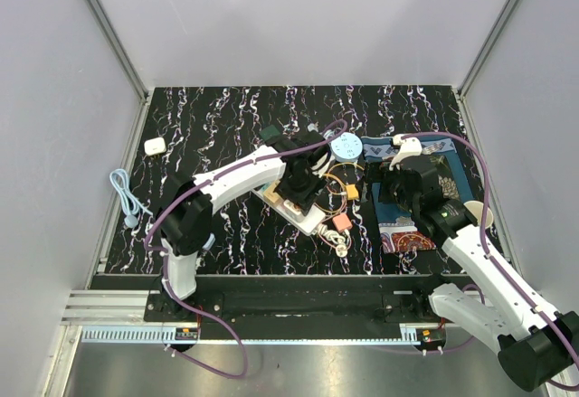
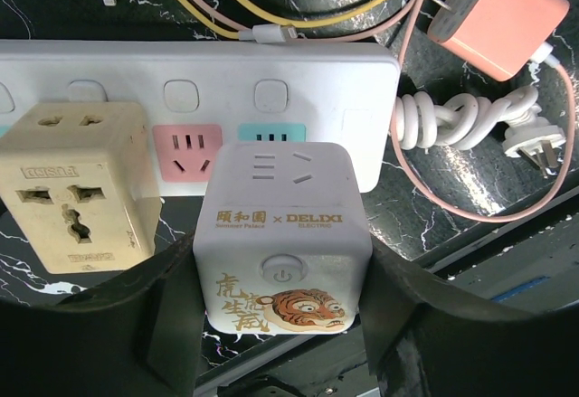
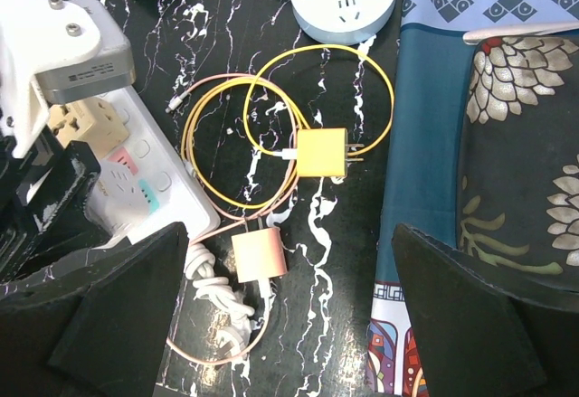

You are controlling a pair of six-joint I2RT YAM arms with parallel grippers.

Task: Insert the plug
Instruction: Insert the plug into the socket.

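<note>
The white cube plug (image 2: 282,234), tiger-printed, stands square against the long white power strip (image 2: 362,62), at 6 o'clock of its teal socket (image 2: 271,132).

Robot lab test cell, not home or shop. Plain grey walls (image 1: 298,17) box in bench, aluminium frame posts (image 1: 109,31) at corners. Black marbled tabletop (image 1: 226,112). Left arm (image 1: 237,175), right arm (image 1: 493,266) mounted by slotted metal rail (image 1: 109,305) at near edge.
</note>
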